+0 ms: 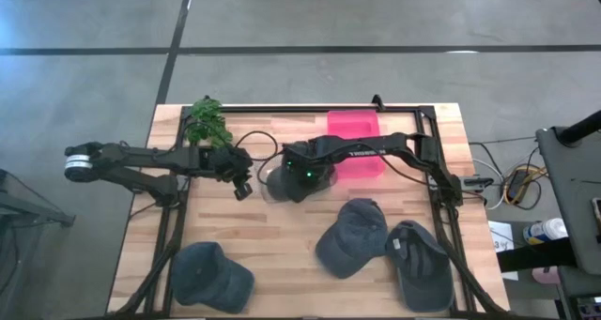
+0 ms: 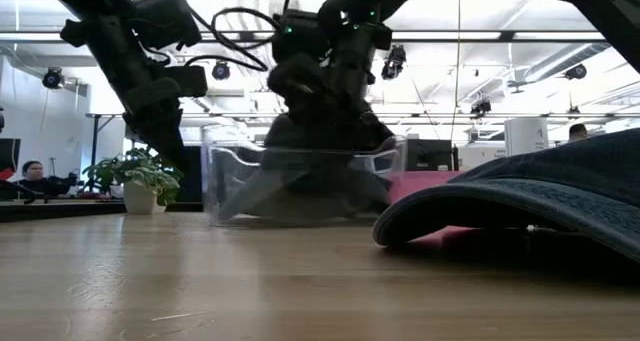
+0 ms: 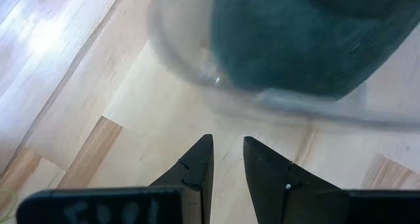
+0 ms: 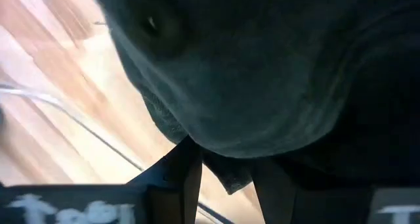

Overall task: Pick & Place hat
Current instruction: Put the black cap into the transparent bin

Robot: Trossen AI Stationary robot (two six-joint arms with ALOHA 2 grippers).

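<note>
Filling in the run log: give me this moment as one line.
step: placing hat | right claw: part open at hat, over clear bin | left claw: empty, beside bin | three hats left on table

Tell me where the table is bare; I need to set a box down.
Bare wood lies between the left hat and the middle hat, and in front of the left tool. It is crowded at the clear bin, where the right tool is at a hat, and around the pink bin and plant.
</note>
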